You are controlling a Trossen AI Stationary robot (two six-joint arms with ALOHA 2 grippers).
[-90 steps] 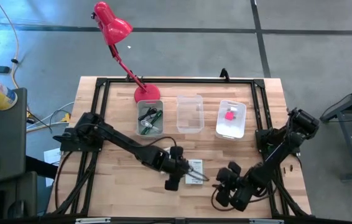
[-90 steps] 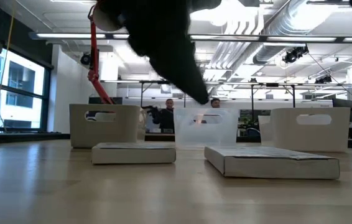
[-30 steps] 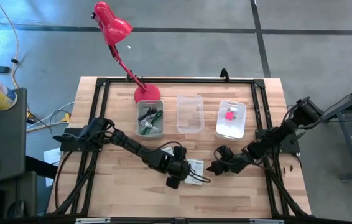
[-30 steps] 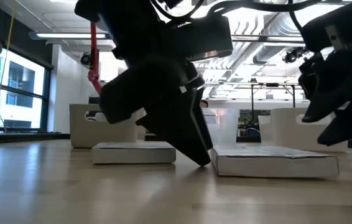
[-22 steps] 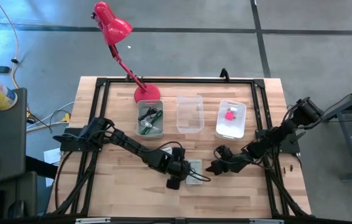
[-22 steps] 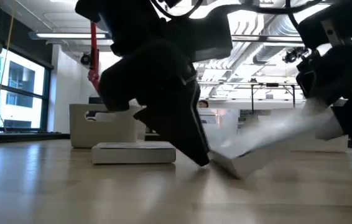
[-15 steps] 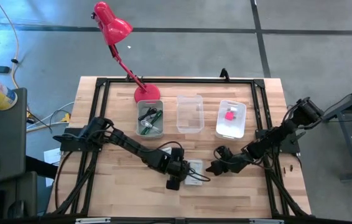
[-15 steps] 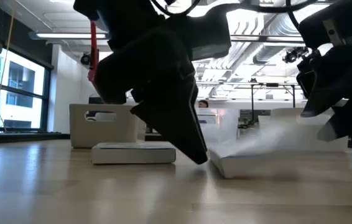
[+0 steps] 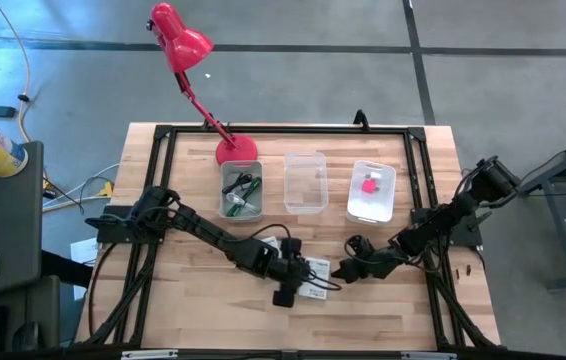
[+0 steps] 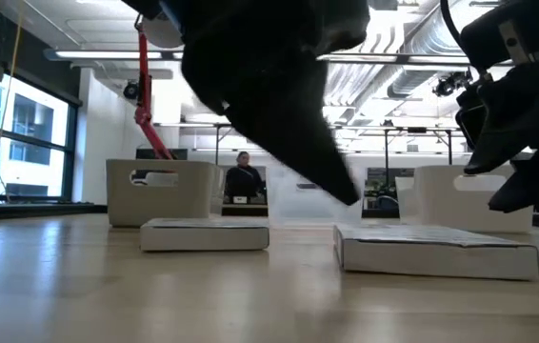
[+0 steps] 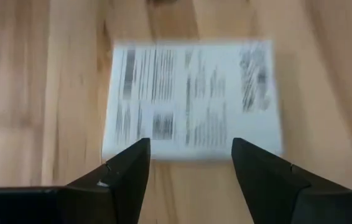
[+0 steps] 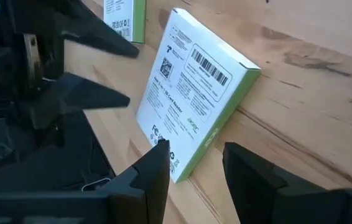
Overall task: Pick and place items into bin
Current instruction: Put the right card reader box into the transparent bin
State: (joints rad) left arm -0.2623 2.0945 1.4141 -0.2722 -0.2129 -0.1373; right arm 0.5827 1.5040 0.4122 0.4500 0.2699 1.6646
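Your left gripper [image 11: 188,165] hangs open, empty, over one white card box [image 11: 191,99]; the right gripper [image 12: 194,165], parted, grasps nothing. Both boxes await binning.

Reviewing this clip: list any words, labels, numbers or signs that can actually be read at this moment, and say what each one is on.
No text can be read out in full.
Flat white box, right wrist view: barcode, QR code and printed lines, too small to read.
Same box, left wrist view: columns of print, too blurred to read.
Second box behind it: label too small to read.
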